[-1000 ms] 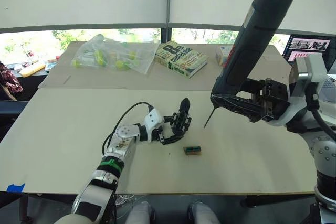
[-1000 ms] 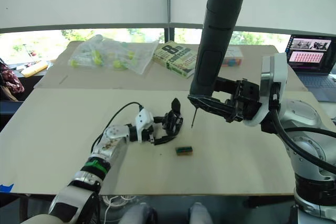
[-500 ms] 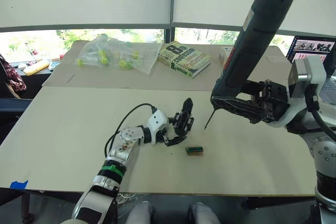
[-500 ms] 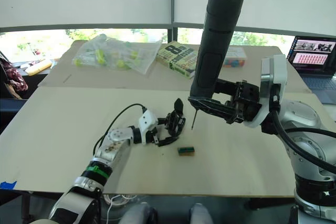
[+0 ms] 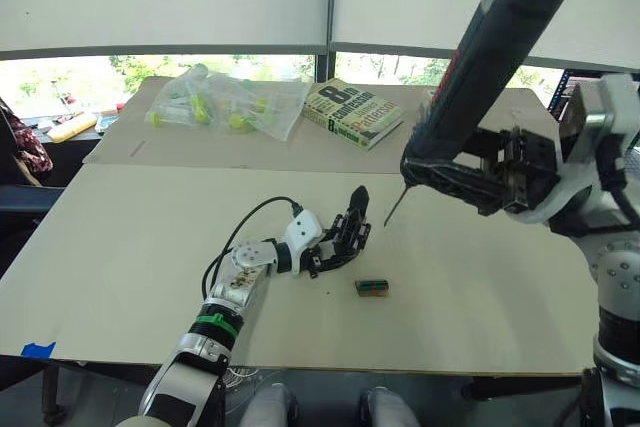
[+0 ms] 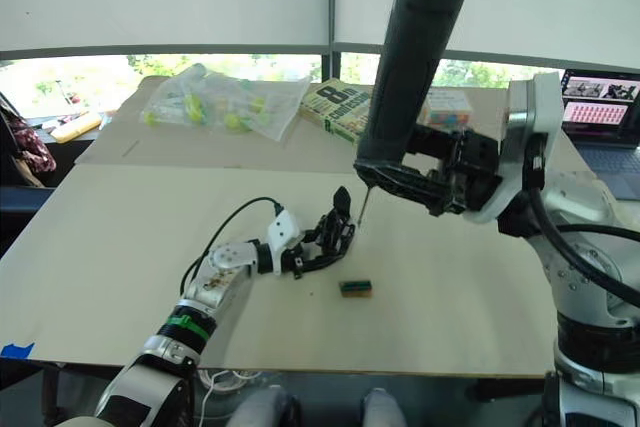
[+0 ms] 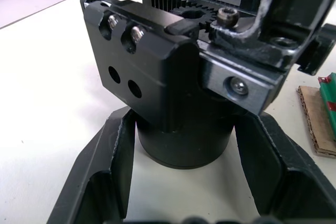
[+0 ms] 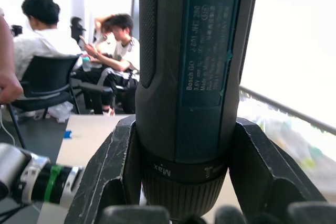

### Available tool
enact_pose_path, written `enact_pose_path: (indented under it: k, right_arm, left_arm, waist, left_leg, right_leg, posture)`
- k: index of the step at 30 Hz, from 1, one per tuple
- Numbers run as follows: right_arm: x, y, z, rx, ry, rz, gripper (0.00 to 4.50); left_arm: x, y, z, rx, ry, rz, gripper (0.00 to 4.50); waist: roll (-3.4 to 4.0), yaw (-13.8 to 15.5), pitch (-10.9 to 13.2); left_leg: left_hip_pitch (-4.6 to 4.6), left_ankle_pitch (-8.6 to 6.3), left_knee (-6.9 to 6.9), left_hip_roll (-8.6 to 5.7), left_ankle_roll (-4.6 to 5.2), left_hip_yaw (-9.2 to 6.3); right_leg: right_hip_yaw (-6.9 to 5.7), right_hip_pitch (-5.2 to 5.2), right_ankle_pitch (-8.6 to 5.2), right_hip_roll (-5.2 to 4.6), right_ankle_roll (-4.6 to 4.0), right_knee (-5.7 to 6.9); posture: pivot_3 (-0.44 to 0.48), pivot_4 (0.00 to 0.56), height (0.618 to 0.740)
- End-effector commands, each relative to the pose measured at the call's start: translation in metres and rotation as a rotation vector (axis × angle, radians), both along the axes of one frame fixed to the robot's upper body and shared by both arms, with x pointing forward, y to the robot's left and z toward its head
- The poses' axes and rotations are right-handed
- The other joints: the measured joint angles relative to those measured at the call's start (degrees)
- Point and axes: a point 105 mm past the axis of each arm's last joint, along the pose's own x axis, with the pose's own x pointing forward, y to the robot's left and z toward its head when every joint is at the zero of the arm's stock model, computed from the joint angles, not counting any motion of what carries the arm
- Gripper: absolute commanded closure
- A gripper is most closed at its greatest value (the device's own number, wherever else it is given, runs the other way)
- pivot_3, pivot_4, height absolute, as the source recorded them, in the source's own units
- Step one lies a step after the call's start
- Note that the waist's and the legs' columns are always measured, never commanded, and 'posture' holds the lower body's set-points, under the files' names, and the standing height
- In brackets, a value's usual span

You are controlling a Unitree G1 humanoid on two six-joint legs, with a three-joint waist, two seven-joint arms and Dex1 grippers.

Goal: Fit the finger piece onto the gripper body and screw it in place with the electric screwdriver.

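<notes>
The left gripper (image 5: 335,250) rests low on the tabletop (image 5: 120,247). Its two black fingers (image 7: 100,177) sit on both sides of the round base of the gripper body (image 5: 347,235) and hug it. The gripper body stands near the middle of the tabletop, and its pointed black finger sticks up.

The right gripper (image 5: 470,182) is up in the air at about 2 o'clock from the gripper body. Its fingers (image 8: 113,169) squeeze the thick black electric screwdriver (image 5: 495,52) near its lower end. The screwdriver leans, with its round end high up. Its thin metal bit (image 5: 394,205) points down and hangs just beside the tip of the gripper body.

A small green-and-brown block (image 5: 371,288) lies on the tabletop at about 5 o'clock from the gripper body.
</notes>
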Motion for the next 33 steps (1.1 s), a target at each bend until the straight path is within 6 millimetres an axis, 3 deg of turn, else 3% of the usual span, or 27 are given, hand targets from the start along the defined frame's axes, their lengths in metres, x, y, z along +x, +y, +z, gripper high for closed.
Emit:
enact_pose_path:
  k: [1, 10, 33]
  right_arm:
    - [-0.004, 0.015, 0.017, 0.027, -0.041, 0.059, 2.58]
    - [0.011, 0.046, 0.019, 0.043, -0.034, 0.106, 2.58]
    - [0.032, 0.053, -0.022, -0.021, -0.032, 0.054, 2.58]
  left_arm:
    - [-0.006, -0.008, -0.01, 0.027, 0.039, -0.04, 2.22]
    - [-0.011, -0.013, -0.011, 0.021, 0.055, -0.059, 2.22]
    - [-0.018, -0.013, -0.016, 0.026, 0.08, -0.067, 2.22]
  waist:
    - [0.0, 0.0, 0.0]
    - [0.01, 0.2, 0.0]
    - [0.02, 0.0, 0.0]
  left_leg:
    - [0.0, 0.0, 0.0, 0.0, 0.0, 0.0]
    - [-0.05, -0.01, 0.0, -0.04, 0.01, -0.01]
    - [-0.06, -0.02, -0.01, -0.05, 0.03, -0.01]
  right_leg:
    - [0.0, 0.0, 0.0, 0.0, 0.0, 0.01]
    - [-0.07, 0.0, 0.0, -0.07, 0.0, -0.04]
    - [-0.12, -0.01, 0.0, -0.04, 0.01, -0.05]
  posture:
    - [0.0, 0.15, 0.74]
    - [0.0, 0.15, 0.74]
    - [0.0, 0.15, 0.74]
